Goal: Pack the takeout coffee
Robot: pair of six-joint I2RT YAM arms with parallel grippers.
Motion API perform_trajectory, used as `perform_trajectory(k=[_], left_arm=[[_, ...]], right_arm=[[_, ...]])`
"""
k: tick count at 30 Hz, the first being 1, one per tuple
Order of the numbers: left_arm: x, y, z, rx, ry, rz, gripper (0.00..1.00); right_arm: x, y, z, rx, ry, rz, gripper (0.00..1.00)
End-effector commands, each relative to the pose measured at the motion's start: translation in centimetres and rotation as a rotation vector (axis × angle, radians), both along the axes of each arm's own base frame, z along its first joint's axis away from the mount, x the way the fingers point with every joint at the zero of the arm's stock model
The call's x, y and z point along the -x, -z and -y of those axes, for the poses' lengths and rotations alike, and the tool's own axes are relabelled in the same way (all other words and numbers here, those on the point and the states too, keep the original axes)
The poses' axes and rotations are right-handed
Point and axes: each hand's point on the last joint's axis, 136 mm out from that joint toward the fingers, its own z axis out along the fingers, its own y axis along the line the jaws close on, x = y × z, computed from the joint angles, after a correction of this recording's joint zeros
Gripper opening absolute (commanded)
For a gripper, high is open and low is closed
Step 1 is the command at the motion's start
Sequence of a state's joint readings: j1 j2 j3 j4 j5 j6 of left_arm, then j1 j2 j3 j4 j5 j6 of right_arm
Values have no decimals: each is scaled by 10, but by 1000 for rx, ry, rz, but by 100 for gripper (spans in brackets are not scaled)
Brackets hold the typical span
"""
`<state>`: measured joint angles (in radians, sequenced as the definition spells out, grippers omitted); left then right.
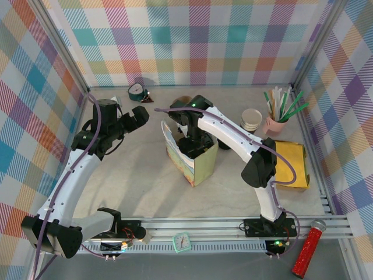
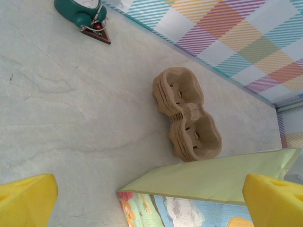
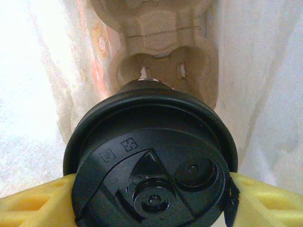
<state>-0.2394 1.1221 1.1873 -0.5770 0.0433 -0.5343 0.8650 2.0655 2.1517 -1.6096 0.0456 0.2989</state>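
The takeout coffee (image 3: 151,161), seen from above as a round black lid, sits between the yellow fingers (image 3: 33,203) of my right gripper (image 3: 151,201), which is shut on it. It hangs inside the paper bag (image 1: 197,166), whose pale walls (image 3: 265,71) rise on both sides. Below the cup lies a pulp cup carrier (image 3: 163,61) on the bag's floor. In the top view my right gripper (image 1: 195,143) reaches into the bag's open mouth. My left gripper (image 1: 137,116) stands open just left of the bag, its yellow fingers (image 2: 26,198) wide apart over the bag's top edge (image 2: 213,177).
A stack of pulp carriers (image 2: 189,118) lies on the table behind the bag. A teal alarm clock (image 1: 138,91) stands at the back. Lidless cups (image 1: 252,119), a pink cup of sticks (image 1: 277,122) and a yellow bag (image 1: 289,163) are at the right.
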Motion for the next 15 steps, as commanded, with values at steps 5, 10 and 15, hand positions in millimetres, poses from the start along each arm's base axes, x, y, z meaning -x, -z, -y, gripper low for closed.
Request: perform_trajectory(k=[5, 10, 15], left_arm=[[4, -4, -1, 20, 3, 10, 100], [3, -5, 0, 21, 3, 13, 100], [5, -5, -1, 20, 1, 12, 100]], right_arm=[[15, -7, 25, 91, 6, -28, 70], [14, -6, 30, 99, 14, -30, 70], [13, -6, 31, 91, 18, -26, 70]])
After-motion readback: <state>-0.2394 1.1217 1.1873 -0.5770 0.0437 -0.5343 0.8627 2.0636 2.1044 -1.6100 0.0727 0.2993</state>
